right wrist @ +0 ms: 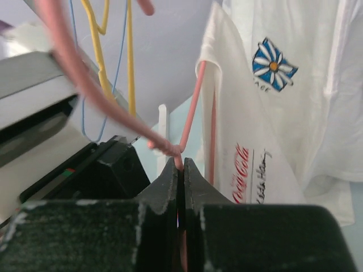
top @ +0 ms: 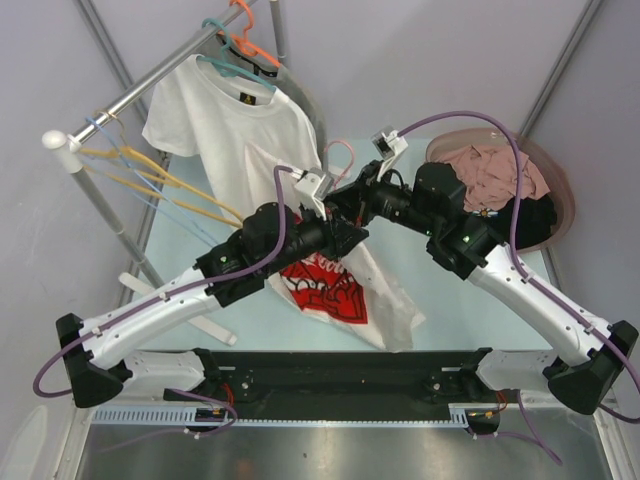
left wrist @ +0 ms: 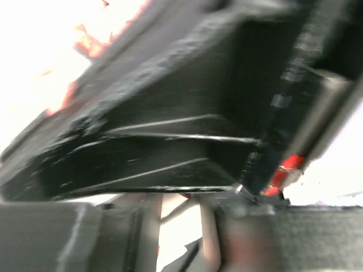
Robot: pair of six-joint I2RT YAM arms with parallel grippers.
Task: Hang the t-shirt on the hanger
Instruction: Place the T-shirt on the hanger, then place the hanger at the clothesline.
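The white t-shirt (top: pixel 385 300), with a red chest print, hangs from the point where both grippers meet above the table's middle. The right wrist view shows its red lettering (right wrist: pixel 249 170). My right gripper (top: pixel 335 205) (right wrist: pixel 182 161) is shut on the pale-pink hanger (right wrist: pixel 191 107), at the neck just under its hook (top: pixel 338 143). One hanger arm runs inside the shirt. My left gripper (top: pixel 345 238) (left wrist: pixel 180 221) is pressed against the right one. Its view is blurred. Its fingers (left wrist: pixel 148 226) stand a little apart with white cloth between them. A grip cannot be made out.
A clothes rack (top: pixel 150 80) at the back left carries a white daisy-print t-shirt (top: pixel 230 120) (right wrist: pixel 295 73) on a teal hanger (top: pixel 235 68). It also holds orange and yellow hangers (top: pixel 160 175) (right wrist: pixel 130 56). A round basket of clothes (top: pixel 500 180) sits at the back right.
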